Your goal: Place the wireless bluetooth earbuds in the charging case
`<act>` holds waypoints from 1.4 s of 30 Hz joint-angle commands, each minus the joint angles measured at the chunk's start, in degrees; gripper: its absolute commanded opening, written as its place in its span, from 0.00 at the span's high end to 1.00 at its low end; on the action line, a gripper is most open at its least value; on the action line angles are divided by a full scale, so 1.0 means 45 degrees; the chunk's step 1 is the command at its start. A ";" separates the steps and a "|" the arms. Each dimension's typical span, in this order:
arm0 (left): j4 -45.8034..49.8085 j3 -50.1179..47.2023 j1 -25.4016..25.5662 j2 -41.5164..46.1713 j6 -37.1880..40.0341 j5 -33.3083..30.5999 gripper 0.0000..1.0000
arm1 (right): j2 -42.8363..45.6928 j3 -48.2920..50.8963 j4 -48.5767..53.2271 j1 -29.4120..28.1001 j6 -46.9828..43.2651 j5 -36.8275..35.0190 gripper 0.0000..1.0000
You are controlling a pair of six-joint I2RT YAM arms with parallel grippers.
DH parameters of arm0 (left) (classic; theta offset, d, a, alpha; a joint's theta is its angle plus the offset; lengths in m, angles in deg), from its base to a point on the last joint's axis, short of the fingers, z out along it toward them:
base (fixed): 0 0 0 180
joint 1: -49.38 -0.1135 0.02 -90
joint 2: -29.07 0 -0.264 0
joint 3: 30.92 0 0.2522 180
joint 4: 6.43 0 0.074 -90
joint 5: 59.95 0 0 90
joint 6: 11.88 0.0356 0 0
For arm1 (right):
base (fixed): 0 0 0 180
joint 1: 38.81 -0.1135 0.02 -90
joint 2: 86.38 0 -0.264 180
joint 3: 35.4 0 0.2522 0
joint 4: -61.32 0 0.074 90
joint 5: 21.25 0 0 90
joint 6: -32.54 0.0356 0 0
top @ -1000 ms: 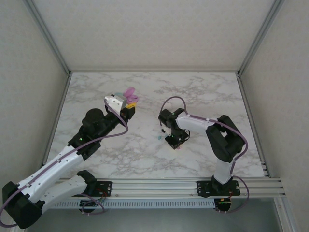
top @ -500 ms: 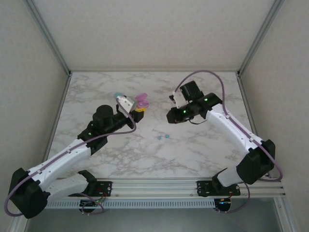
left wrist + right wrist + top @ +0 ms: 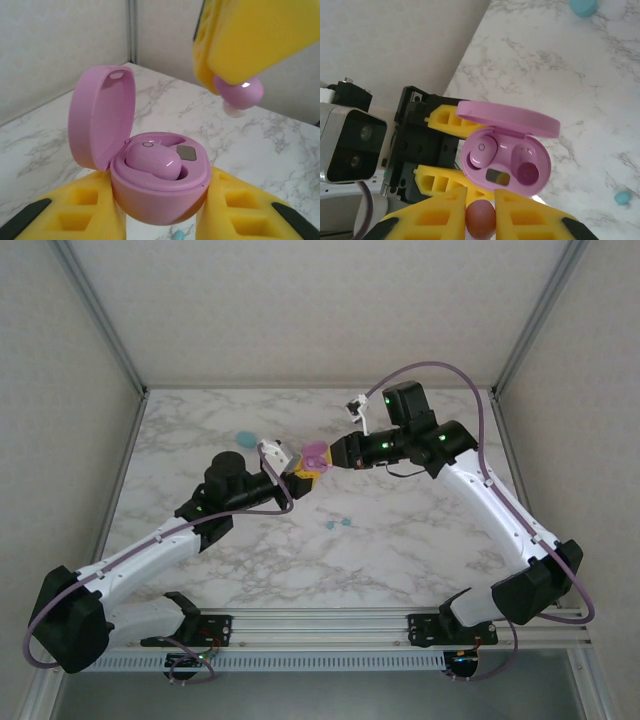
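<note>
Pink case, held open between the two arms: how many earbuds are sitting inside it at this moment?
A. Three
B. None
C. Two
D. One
D: one earbud lies in the pink case, the other slot is bare, and the second earbud is pinched in the right gripper.

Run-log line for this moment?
left jaws: gripping open pink rounded plastic charging case, one pink earbud seated | right jaws: shut on second pink earbud near case | second slot: empty
</note>
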 commanded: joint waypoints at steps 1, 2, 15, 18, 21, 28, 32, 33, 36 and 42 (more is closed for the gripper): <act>-0.0811 0.0428 0.0063 -0.0033 0.0147 0.0866 0.82 | -0.0126 -0.0149 -0.0709 0.0076 0.0544 0.0675 0.82; -0.0838 0.0429 0.0064 -0.0026 0.0147 0.0972 0.82 | -0.0109 -0.0079 -0.0856 0.0080 0.0627 0.0782 0.82; -0.1287 0.0526 0.0062 0.0228 -0.0282 0.1498 0.83 | 0.0017 0.0181 -0.1123 0.0345 0.0834 0.0751 0.82; -0.1423 0.0508 0.0051 0.0279 -0.0436 0.1540 0.83 | 0.0113 0.0294 -0.1199 0.0422 0.0887 0.0780 0.82; -0.1701 0.0546 0.0042 0.0306 -0.0713 0.1594 0.83 | 0.0187 0.0411 -0.1292 0.0447 0.0892 0.0821 0.82; -0.2248 0.0604 0.0043 0.0245 -0.1217 0.1909 0.83 | 0.0276 0.0579 -0.1600 0.0504 0.1070 0.0911 0.82; -0.2528 0.0639 0.0042 0.0267 -0.1439 0.2069 0.83 | 0.0364 0.0704 -0.1728 0.0501 0.1127 0.0884 0.82; -0.2592 0.0643 0.0033 0.0266 -0.1490 0.2084 0.83 | 0.0380 0.0724 -0.1728 0.0525 0.1147 0.0839 0.82; -0.2594 0.0770 0.0044 0.0267 -0.1513 0.2216 0.83 | 0.0461 0.0923 -0.2036 0.0545 0.1363 0.0782 0.82; -0.2559 0.0897 0.0043 0.0246 -0.1542 0.2186 0.83 | 0.0385 0.0869 -0.2405 0.0529 0.1727 0.1383 0.82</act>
